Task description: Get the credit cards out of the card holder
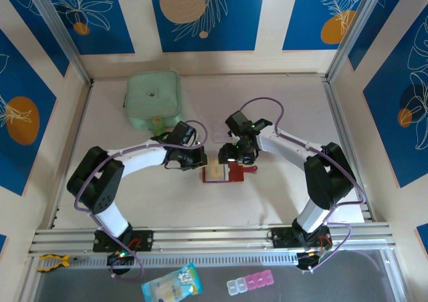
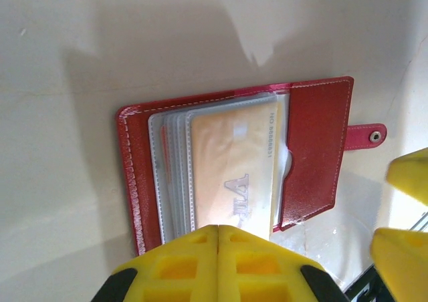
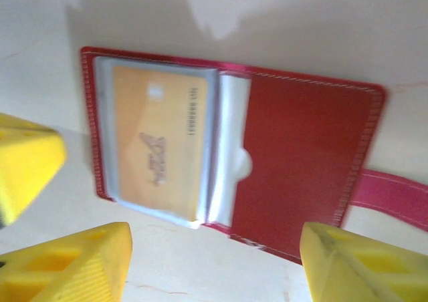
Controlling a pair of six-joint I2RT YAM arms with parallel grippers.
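Near the middle of the worktop [image 1: 294,101]: the card holder [image 1: 231,173] lies opened flat, its snap strap pointing toward the right edge.
Cards: one gold-orange credit card [image 2: 234,168] sits on top inside a clear sleeve. More sleeves are stacked under it, and what they hold is too hidden to count.
Left end effector [image 2: 217,238]: fingers are pressed together with nothing between them, tips at the holder's edge by the sleeves. I cannot tell whether they bear down.
Right end effector [image 3: 214,265]: fingers are apart and hold nothing, hovering just beside the holder.
Handling: the card looks light, thin, stiff and slick. The sleeve is soft and likely to lift with it, and the light holder would probably slide unless pinned.
Where to grip: probably the card's edge nearest the red pocket, where the sleeve seems to open, pinched across its two faces.
Elsewhere: a green pouch [image 1: 152,100] sits toward the far left corner, well apart.
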